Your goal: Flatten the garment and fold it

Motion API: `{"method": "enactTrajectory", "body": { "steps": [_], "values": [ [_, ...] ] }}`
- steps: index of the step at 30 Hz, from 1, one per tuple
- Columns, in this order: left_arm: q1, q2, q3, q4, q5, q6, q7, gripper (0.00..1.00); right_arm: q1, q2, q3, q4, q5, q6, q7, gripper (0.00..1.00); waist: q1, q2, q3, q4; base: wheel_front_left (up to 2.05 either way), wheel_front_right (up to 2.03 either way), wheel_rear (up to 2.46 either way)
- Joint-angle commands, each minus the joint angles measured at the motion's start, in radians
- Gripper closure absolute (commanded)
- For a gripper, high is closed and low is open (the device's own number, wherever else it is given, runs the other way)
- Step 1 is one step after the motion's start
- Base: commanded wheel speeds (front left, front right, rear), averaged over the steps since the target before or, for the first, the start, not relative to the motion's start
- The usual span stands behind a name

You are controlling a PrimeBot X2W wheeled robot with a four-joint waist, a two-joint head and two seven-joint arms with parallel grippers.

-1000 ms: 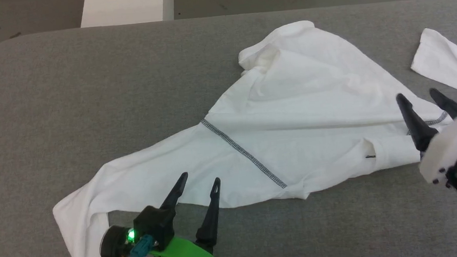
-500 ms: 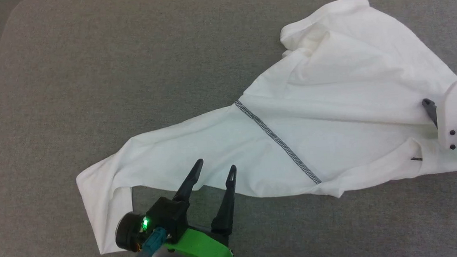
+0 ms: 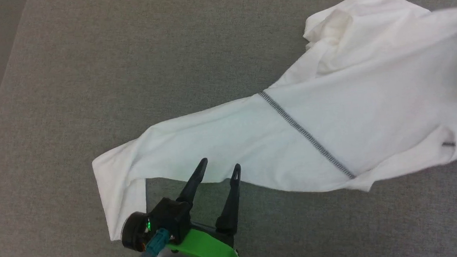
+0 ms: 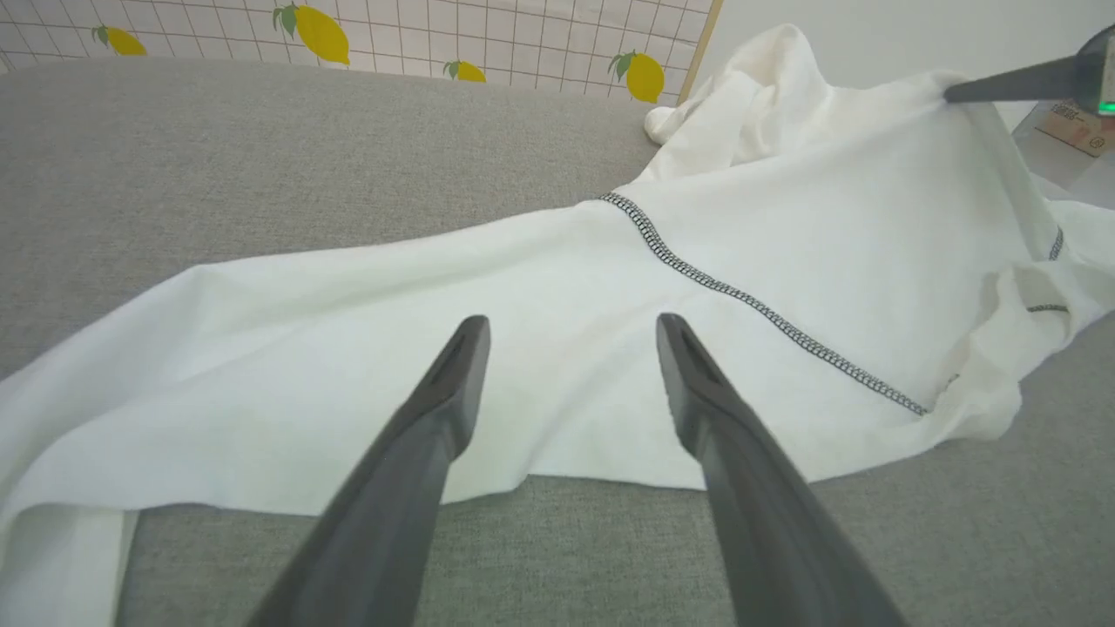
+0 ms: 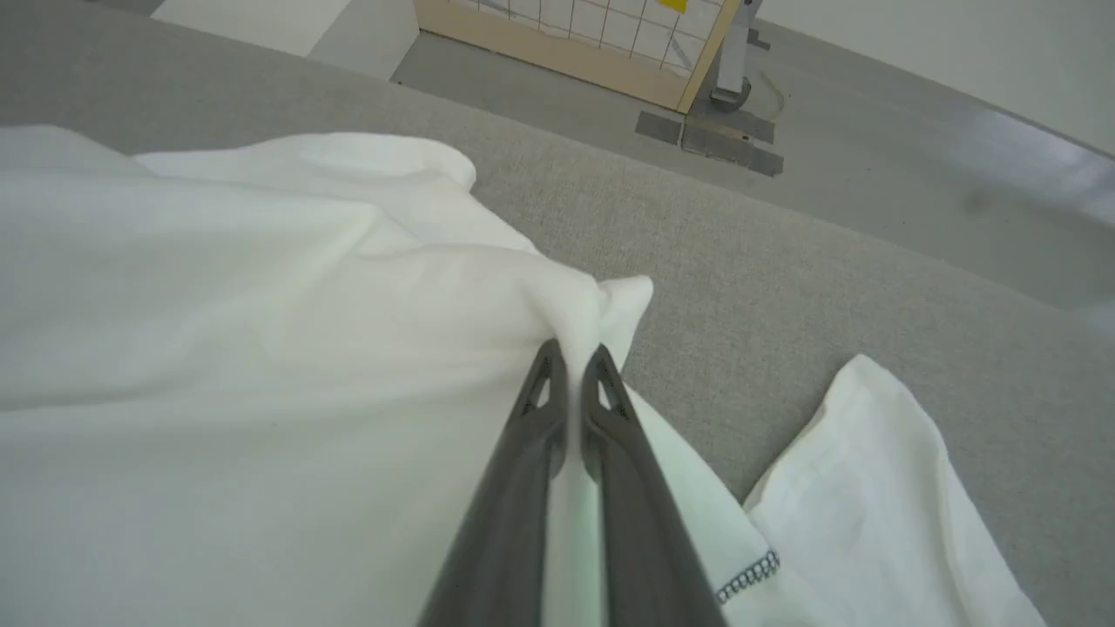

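- Grey woven cloth covers the broad, round-cornered table (image 3: pixel 83 75), and beyond its far side stands a wood-framed grid panel (image 4: pixel 322 30) printed with yellow lemons.
- A large white long-sleeved garment (image 3: pixel 375 103) of thin fabric lies across the right half of the table. One long sleeve (image 3: pixel 164 150) trails out to the left, and its end bends back toward the near edge.
- A dark grey stitched seam (image 3: pixel 307 136) runs diagonally where that sleeve meets the body of the garment.
- The left gripper (image 3: pixel 220 163), black fingers on a bright green mount, hovers at the near edge of the sleeve. Its fingers are spread wide with nothing between them. The tips do not touch the cloth.
- The right gripper (image 5: pixel 573 347) is pinched tight on a bunched fold at the garment's right edge.
- At that pinch the fabric rises off the table into a peak, and the cloth slopes down from it toward the seam.
- Just beside the right gripper, the other sleeve (image 5: pixel 871 488) lies flat on the grey surface.
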Motion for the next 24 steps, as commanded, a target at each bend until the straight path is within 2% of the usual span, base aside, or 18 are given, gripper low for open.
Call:
{"method": "enactTrajectory", "body": {
  "steps": [1,4,7,8,9,10,13,17,21,24],
  "values": [
    [-0.016,-0.006,-0.004,0.003,-0.006,-0.001,-0.011,0.00,-0.057,-0.022,-0.001,-0.017,0.000,-0.002,-0.021,1.00,0.0000,0.0000,0.023,0.021,0.00,0.00,0.00],
    [-0.030,-0.014,-0.015,0.012,-0.007,-0.006,-0.015,0.00,-0.131,-0.039,-0.007,-0.013,-0.016,-0.002,-0.057,1.00,0.0000,0.0000,0.050,0.048,0.00,0.00,0.00],
    [-0.041,-0.021,-0.025,0.027,-0.009,-0.010,-0.021,0.00,-0.175,-0.026,-0.019,0.039,-0.050,-0.002,-0.074,1.00,0.0000,0.0000,0.071,0.077,0.00,0.00,0.00],
    [-0.044,-0.023,-0.028,0.031,-0.010,-0.011,-0.024,0.00,-0.180,-0.019,-0.028,0.061,-0.061,-0.002,-0.075,0.87,0.0000,0.0000,0.076,0.085,0.00,0.00,0.00],
    [-0.047,-0.025,-0.031,0.036,-0.012,-0.012,-0.027,0.00,-0.182,-0.008,-0.037,0.090,-0.079,-0.002,-0.078,0.25,0.0000,0.0000,0.080,0.092,0.00,0.00,0.00],
    [-0.049,-0.027,-0.034,0.040,-0.013,-0.013,-0.029,0.00,-0.180,0.001,-0.043,0.113,-0.095,-0.002,-0.079,0.00,0.0000,0.0000,0.083,0.097,0.00,0.00,0.00],
    [-0.057,-0.032,-0.039,0.055,-0.016,-0.014,-0.037,0.00,-0.175,0.036,-0.053,0.169,-0.118,-0.002,-0.102,0.00,0.0000,0.0000,0.082,0.105,0.00,0.00,0.00],
    [-0.061,-0.032,-0.042,0.075,-0.020,-0.016,-0.045,0.00,-0.168,0.058,-0.032,0.180,-0.101,-0.002,-0.157,0.00,0.0000,0.0000,0.048,0.094,0.00,0.00,0.00],
    [-0.053,-0.026,-0.040,0.089,-0.026,-0.014,-0.047,0.00,-0.134,0.077,-0.024,0.112,-0.021,-0.002,-0.229,0.00,0.0000,0.0000,-0.012,0.068,0.00,0.00,0.00],
    [-0.033,-0.015,-0.033,0.086,-0.031,-0.004,-0.043,0.00,-0.045,0.093,-0.035,-0.010,0.034,-0.002,-0.280,0.00,0.0000,0.0000,-0.064,0.039,0.00,0.00,0.00]
  ]
}}
